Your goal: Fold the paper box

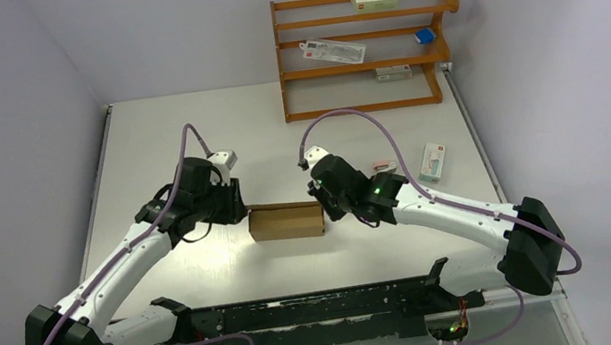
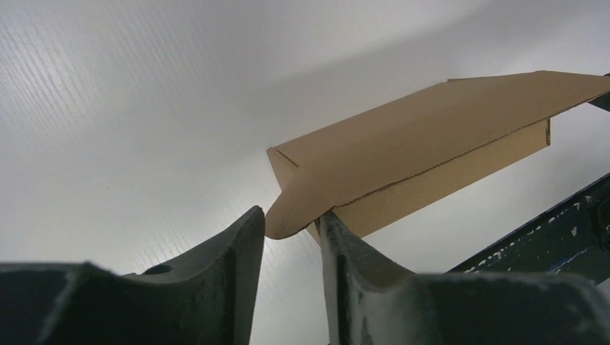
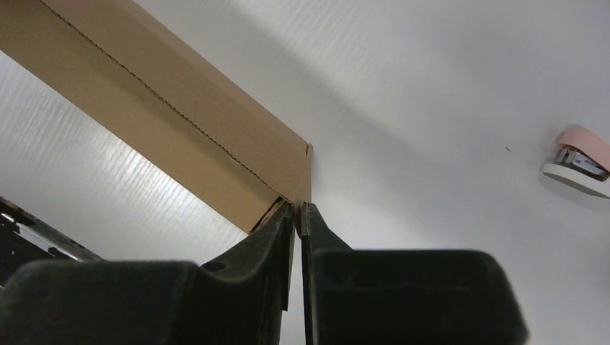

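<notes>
one brown paper box (image 2: 431, 136): right gripper (image 3: 298, 208) pinches its corner, left gripper (image 2: 289, 215) half-open around rounded flap (image 2: 296, 198).

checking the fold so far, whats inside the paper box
None of the inside shows: the brown panels of the paper box cover it. One end flap sits between the fingers of the left pincer; the right pincer pinches the other end.

left pincer (image 2: 291, 219) part open, right pincer (image 3: 298, 215) pinched nearly closed.
</notes>
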Controlling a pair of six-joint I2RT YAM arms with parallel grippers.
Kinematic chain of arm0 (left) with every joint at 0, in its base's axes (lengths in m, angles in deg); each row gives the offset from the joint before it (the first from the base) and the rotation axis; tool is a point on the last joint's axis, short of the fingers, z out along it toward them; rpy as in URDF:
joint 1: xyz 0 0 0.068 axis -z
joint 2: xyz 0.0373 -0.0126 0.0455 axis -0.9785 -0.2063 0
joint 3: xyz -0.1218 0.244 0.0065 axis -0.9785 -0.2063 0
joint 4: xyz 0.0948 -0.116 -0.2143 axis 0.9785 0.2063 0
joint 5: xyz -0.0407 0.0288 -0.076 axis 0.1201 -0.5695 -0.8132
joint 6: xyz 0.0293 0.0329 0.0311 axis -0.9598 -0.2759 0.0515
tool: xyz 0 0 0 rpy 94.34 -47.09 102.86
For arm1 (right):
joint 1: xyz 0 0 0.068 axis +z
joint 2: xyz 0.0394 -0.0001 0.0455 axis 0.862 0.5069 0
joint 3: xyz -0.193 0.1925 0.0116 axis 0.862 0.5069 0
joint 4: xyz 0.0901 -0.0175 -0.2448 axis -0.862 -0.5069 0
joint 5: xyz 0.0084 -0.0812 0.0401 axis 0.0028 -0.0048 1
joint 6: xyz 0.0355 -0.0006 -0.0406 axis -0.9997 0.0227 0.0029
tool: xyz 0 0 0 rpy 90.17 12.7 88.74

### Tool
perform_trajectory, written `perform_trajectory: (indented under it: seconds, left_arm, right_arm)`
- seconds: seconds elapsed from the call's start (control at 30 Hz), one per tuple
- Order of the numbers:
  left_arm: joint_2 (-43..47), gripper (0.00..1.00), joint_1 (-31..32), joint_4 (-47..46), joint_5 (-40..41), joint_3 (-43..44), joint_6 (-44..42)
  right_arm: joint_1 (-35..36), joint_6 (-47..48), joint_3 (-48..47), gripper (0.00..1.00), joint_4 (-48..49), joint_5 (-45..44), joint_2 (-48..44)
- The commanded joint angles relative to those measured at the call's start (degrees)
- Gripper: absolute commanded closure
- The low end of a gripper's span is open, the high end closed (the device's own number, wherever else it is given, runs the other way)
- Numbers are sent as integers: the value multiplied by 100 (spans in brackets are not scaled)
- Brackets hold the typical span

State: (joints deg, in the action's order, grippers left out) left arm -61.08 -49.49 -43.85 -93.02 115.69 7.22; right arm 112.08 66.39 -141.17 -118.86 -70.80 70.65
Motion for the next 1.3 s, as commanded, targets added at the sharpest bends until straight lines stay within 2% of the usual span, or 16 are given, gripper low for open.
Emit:
perform_trajectory:
  seconds: [0.0,0.2,0.47,0.73,1.07,1.27]
  left_arm:
    - [-43,63,53,-127,-118,107,31]
    - [32,76,124,-255,-211,80,348]
    - [86,83,190,-323,-231,25,785]
    - [32,91,225,-233,-198,66,1066]
    - [27,94,373,-257,-128,-66,1241]
    - [129,94,442,-186,66,-92,1288]
  right_arm:
    - [-41,-47,78,88,124,38,-21]
    - [-42,-344,-28,92,83,141,75]
    - [-41,-852,-220,100,-58,73,192]
    - [-41,-1482,-630,100,-491,-29,489]
    - [-41,-2593,-1006,100,-967,174,833]
    - [-46,-2837,-1281,100,-1191,295,1097]
